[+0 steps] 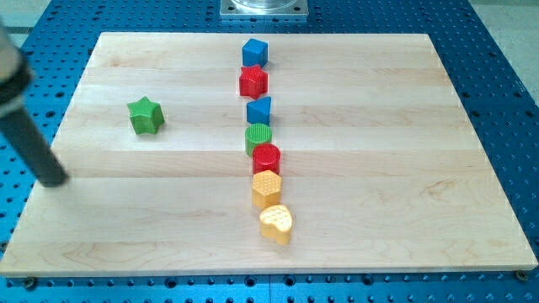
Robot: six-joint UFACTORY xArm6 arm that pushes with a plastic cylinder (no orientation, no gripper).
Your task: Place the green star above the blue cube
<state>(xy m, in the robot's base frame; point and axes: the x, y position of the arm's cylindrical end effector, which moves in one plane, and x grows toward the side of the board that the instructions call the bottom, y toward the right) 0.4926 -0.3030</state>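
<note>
The green star [146, 115] lies on the left part of the wooden board [379, 168], apart from the other blocks. The blue cube [254, 52] sits at the top of a column of blocks near the board's middle, to the right of and above the star. My tip [52, 180] rests at the board's left edge, to the left of and below the green star, well apart from it. The dark rod runs from the tip up to the view's top left.
Below the blue cube the column holds a red star-like block [253, 82], a second blue block [258, 109], a green cylinder [258, 136], a red cylinder [266, 157], a yellow hexagon [267, 188] and a yellow heart [276, 223]. A blue perforated table surrounds the board.
</note>
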